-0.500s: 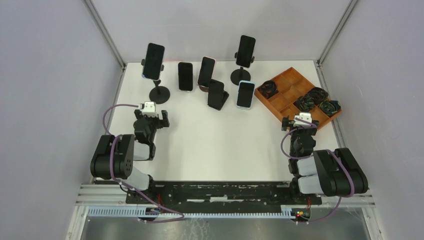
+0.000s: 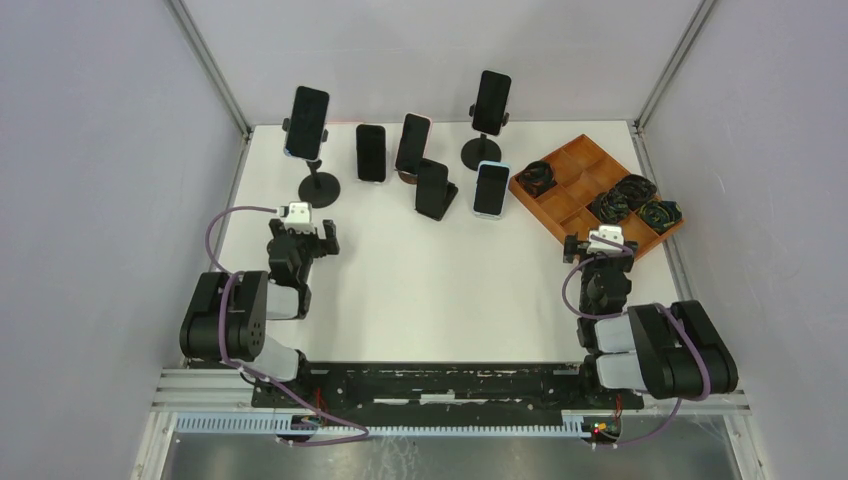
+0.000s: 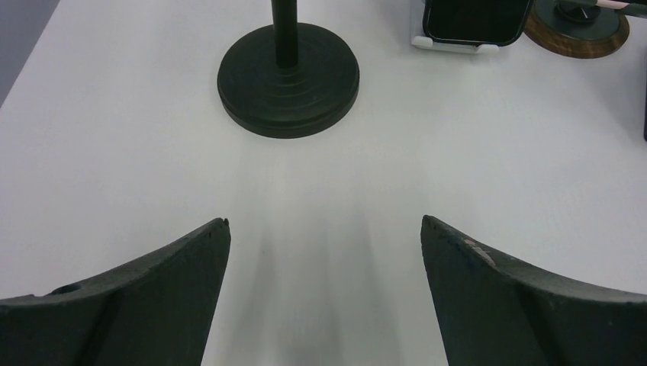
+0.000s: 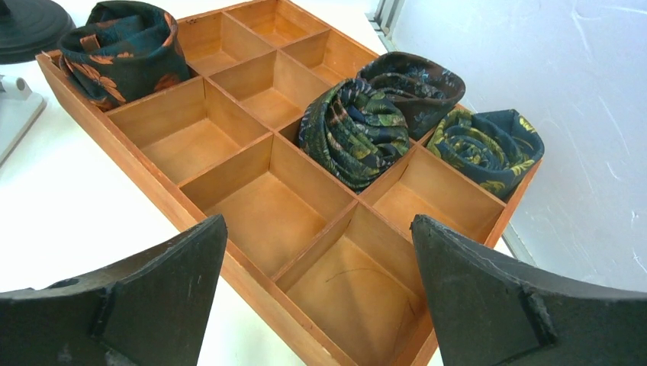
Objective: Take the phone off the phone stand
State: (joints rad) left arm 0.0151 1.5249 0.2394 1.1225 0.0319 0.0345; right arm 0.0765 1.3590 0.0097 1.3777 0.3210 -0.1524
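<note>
White table (image 2: pixel 450 300); pale grey walls (image 2: pixel 100 150); metal corner posts (image 2: pixel 209 65) behind.

Dark phone (image 2: pixel 307 121) upright atop black round-based stand (image 2: pixel 320 187), table's far-left.

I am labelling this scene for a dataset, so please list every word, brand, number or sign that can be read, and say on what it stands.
There are none to read. The phones show dark screens without text. The wooden tray and the black stand base bear no visible marking.
</note>
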